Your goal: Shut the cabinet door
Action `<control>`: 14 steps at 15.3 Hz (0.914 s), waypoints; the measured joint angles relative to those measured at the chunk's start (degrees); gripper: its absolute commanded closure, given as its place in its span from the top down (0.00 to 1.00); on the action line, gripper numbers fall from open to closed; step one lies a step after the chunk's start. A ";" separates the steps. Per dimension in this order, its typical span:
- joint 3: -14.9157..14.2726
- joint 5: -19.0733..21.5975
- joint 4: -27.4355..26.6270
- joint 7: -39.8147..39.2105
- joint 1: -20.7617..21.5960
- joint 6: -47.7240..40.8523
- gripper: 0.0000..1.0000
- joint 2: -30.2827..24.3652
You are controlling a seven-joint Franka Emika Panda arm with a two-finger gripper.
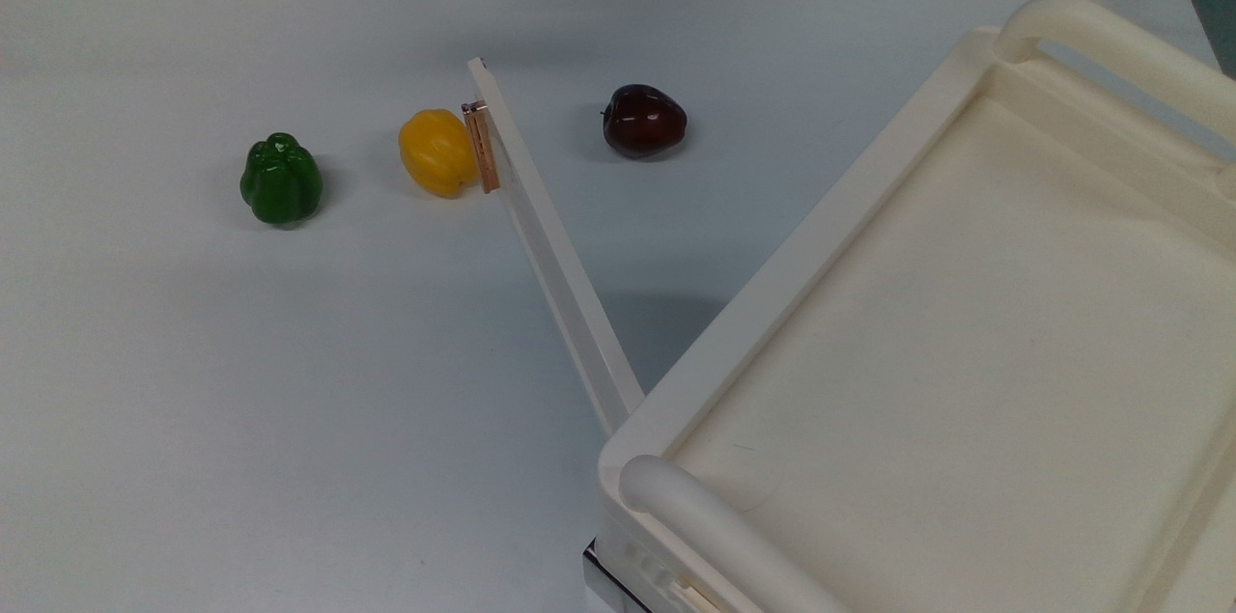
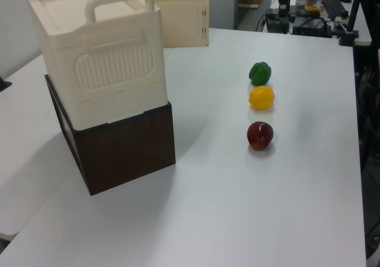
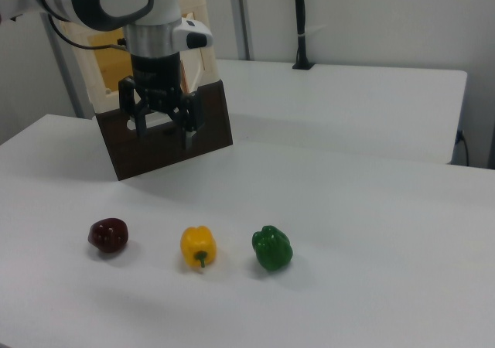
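The cabinet (image 1: 966, 323) is a cream-white unit with a recessed top and tubular handles; in the left view the cabinet (image 2: 101, 53) sits on a dark brown base (image 2: 124, 151). Its door (image 1: 550, 246) stands swung wide open, reaching out over the table, with the copper bar handle (image 1: 481, 148) near its far end. In the left view the door (image 2: 181, 21) juts out behind the cabinet. In the right view my gripper (image 3: 165, 138) hangs open above the table in front of the brown base (image 3: 213, 124), with nothing between its fingers.
Three pieces of produce lie in a row on the white table: a green pepper (image 1: 280, 179), a yellow pepper (image 1: 436, 152) right beside the door handle, and a dark red fruit (image 1: 644, 121) on the door's other side. The same three appear as green (image 3: 271, 248), yellow (image 3: 198, 246) and red (image 3: 108, 234).
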 measured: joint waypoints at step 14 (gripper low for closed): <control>0.61 2.67 -0.01 22.46 0.84 11.15 0.00 0.73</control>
